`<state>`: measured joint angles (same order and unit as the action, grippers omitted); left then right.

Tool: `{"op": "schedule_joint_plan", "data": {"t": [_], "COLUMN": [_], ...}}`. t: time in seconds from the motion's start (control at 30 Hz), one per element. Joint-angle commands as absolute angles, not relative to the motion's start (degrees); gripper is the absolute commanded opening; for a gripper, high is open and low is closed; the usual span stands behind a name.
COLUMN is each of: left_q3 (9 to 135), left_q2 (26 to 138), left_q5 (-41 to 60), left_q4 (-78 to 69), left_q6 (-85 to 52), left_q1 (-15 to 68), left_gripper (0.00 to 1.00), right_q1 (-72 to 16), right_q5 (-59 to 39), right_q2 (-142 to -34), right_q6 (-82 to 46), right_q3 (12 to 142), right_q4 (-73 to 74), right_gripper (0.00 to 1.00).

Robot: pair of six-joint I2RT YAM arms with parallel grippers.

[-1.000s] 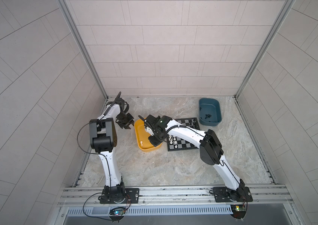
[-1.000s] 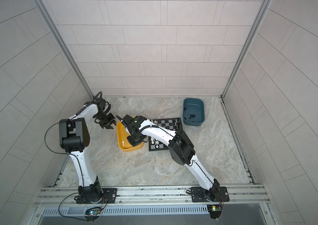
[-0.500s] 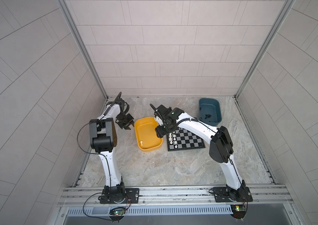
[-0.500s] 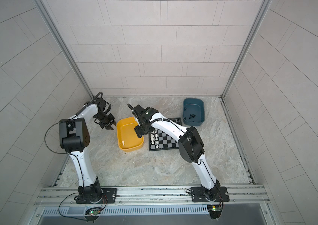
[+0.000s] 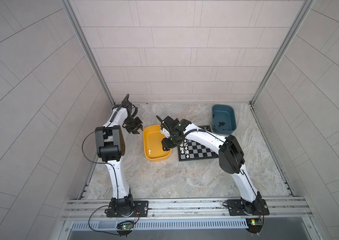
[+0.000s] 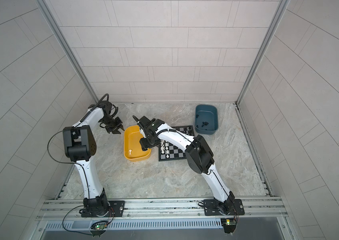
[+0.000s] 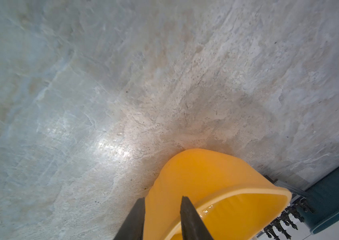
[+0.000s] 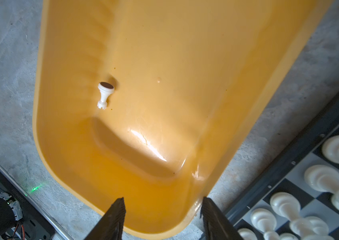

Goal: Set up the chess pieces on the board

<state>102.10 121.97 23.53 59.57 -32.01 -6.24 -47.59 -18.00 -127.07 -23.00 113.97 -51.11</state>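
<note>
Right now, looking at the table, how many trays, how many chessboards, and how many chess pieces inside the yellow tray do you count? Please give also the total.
Trays: 2, the yellow tray and the teal tray
Chessboards: 1, the chessboard
Chess pieces inside the yellow tray: 1, a white piece lying on its side
Total: 4

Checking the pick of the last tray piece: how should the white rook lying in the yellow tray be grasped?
Probably at the narrow waist of the rook, between its wide base and crown, coming straight down. It lies on its side on the tray floor, so jaws closing across the waist should seat there. The right gripper hangs open above the tray.
</note>
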Motion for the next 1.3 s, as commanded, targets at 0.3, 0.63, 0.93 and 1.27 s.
{"op": "schedule_joint_plan", "data": {"t": [0.3,0.63,0.93,1.27], "left_q3": [108.4,106.0,102.8,112.0], "left_q2": [125.8,115.1,114.2,124.8], "left_q5": [26.1,15.2,22.1,27.4], "left_q4": [67.7,67.5,64.1,63.2], "left_q6": [-25.5,-29.0,-28.7,-31.7], "left_q1": [-5.8,-7.4,-8.5,-6.8], "left_gripper": [0.36,0.40,0.45,0.42], "right_q1": [-57.3,-55.9,-50.6,-51.1], "right_q5": [-23.9,-16.9,-5.1,-5.2], "right_q2": [-129.3,-123.9,-113.6,-120.1], "right_q6": [-35.0,-26.6,-22.0,-21.6], "right_q3": [116.2,115.5,97.6,101.3], "right_q4": [-35.5,-44.7,-48.8,-48.8], "right_gripper": [0.60,0.62,0.40,0.13]}}
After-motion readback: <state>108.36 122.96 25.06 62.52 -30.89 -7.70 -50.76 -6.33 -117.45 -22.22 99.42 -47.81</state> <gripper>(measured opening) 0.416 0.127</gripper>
